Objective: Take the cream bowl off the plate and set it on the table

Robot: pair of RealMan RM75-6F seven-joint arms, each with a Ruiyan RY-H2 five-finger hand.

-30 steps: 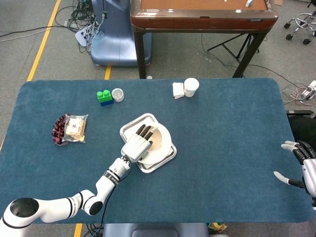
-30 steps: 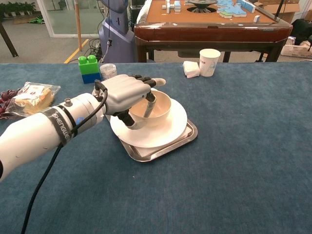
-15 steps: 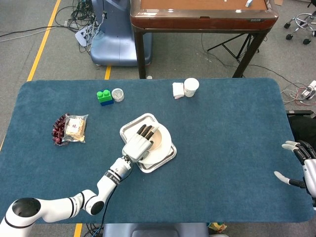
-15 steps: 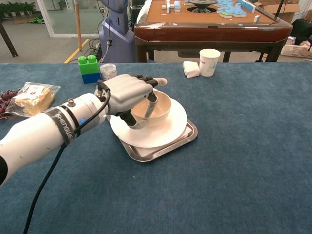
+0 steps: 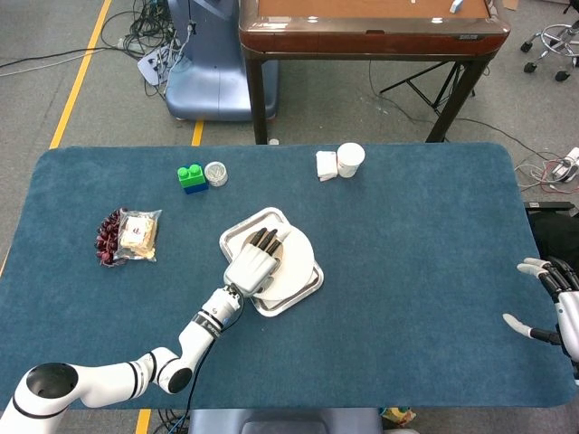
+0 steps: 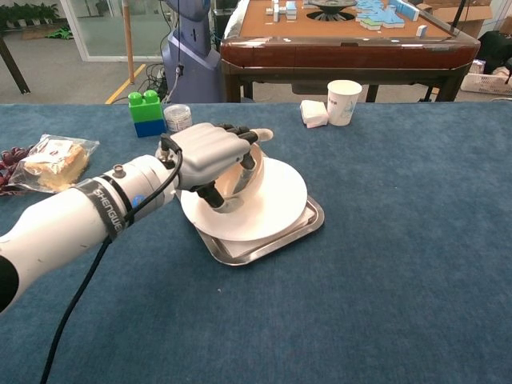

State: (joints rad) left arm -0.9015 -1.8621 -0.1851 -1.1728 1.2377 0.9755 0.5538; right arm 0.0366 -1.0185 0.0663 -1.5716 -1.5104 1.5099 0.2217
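We saw the left hand (image 6: 210, 152) wrapped on the cream bowl (image 6: 238, 174), fingers (image 6: 250, 134) hooked over the near-left rim and reaching inside, thumb under the outer wall. The bowl was tipped up on its side: its opening faced the hand and to the left in chest view, with its base turned toward the right. So its axis ran roughly sideways, not vertical. We could not tell whether its lower edge touched the plate (image 6: 276, 204) or hung just above it. In head view the bowl (image 5: 276, 256) showed only as a pale sliver beside the left hand (image 5: 251, 267), mostly covered.

The bowl sat over the left part of the white plate, which lay on the steel tray (image 6: 300, 232) at the middle of the blue surface (image 6: 400, 264). The tray was skewed, corners pointing toward and away from the robot.

The right hand (image 5: 554, 307) hovered at the far right edge of the surface in head view, fingers spread, holding nothing.

Other stuff on the surface: green and blue block (image 6: 146, 112) with a small clear jar (image 6: 177, 117) just beside it, a paper cup (image 6: 344, 101) touching a white packet (image 6: 314, 114), a bagged snack (image 6: 56, 160) at the left next to dark grapes (image 5: 107, 237)
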